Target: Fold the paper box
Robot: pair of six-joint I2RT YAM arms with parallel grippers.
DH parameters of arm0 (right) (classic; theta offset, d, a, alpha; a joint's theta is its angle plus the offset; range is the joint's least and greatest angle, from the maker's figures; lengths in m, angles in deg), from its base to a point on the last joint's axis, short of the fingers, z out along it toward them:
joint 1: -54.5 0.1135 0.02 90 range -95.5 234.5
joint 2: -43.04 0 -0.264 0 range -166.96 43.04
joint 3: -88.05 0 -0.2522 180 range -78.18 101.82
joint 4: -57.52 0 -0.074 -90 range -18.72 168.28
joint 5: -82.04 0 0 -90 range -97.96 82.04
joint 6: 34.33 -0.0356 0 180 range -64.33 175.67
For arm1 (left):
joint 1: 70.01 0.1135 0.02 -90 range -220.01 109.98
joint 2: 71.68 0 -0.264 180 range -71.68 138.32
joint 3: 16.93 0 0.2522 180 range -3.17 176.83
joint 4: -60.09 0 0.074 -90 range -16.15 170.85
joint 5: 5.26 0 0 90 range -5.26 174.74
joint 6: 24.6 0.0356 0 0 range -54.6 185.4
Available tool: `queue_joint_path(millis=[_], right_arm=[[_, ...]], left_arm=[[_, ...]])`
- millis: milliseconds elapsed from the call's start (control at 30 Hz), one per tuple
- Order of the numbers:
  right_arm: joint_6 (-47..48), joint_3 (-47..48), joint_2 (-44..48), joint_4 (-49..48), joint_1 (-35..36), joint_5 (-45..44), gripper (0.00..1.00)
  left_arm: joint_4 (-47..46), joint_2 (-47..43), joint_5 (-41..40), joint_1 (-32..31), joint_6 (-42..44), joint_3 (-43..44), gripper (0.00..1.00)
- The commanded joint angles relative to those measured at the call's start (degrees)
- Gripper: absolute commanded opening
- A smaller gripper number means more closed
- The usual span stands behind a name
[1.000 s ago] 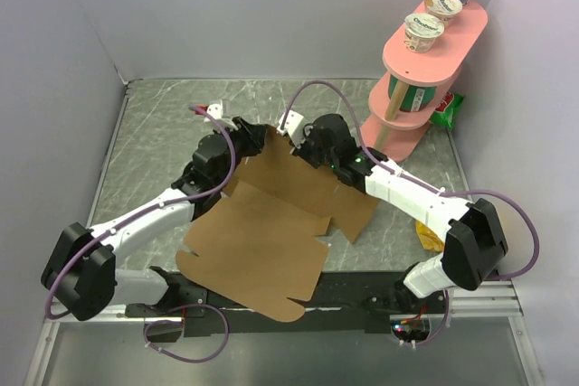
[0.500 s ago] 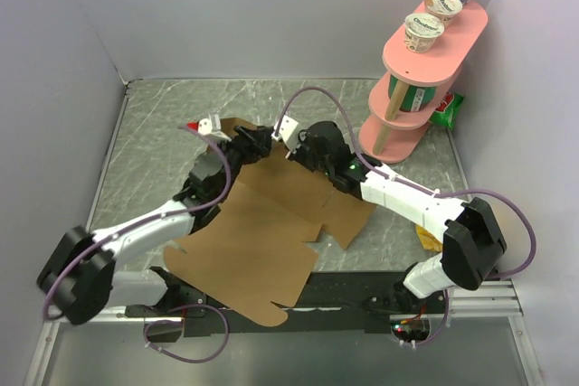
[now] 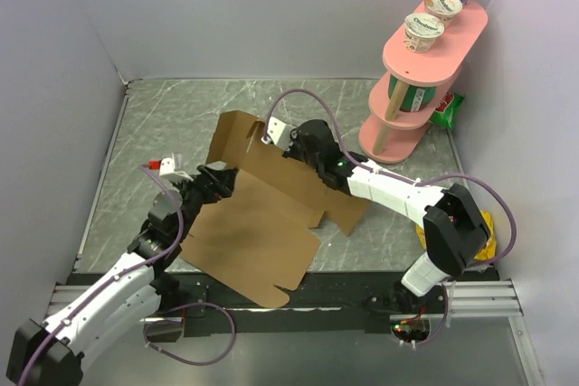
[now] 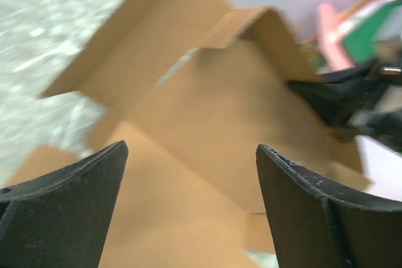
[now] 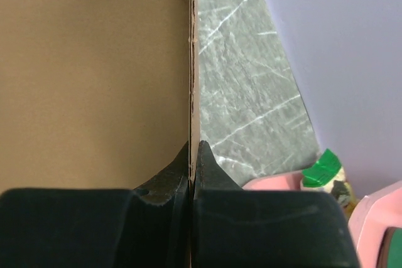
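Brown cardboard, plain. The box (image 3: 258,228) lies spread on the table (image 3: 154,124) between both arms, mostly flat, with its far panel (image 3: 237,137) lifted.

- Right gripper (image 5: 193,150): fingers pressed together on the thin edge of a raised panel, board to their left, bare table to their right.
- Left gripper (image 4: 188,155): fingers wide apart, nothing between them; the sheet sits just ahead of and below them.
- Handling, by my judgement: light, stiff across panels, weak at the creases, likely to skate on the smooth top. Pinch an edge close to a crease, not a loose tab.
- Left wrist view is smeared; you probably can't trust it for how steeply the far panel stands.
- Room: open table beyond the left fingers. The shelf (image 3: 425,70) stands to the right of the right fingers, so keep swings away from it.
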State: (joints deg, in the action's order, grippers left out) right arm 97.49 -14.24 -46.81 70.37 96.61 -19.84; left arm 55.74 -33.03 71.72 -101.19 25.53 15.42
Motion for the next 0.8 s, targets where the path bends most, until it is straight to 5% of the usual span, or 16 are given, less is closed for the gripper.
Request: queue_joint_path(millis=[0,300,467,767], right_arm=[[5.6,2.3,-0.9,-3.8,-0.2,-2.0,0.00],[10.6,-3.7,-0.4,-11.6,3.9,-6.7,0.00],[10.7,-5.7,-0.9,-14.1,7.4,-13.3,0.00],[11.6,-9.6,-3.0,-21.7,13.8,-23.6,0.00]], left_arm=[[4.0,0.2,4.6,4.8,-1.5,-2.4,0.88],[-4.7,12.8,10.7,8.7,-3.0,-1.5,0.77],[-11.0,18.4,14.3,9.0,-1.1,-2.1,0.55],[-12.1,25.2,18.3,9.0,2.3,-1.0,0.45]])
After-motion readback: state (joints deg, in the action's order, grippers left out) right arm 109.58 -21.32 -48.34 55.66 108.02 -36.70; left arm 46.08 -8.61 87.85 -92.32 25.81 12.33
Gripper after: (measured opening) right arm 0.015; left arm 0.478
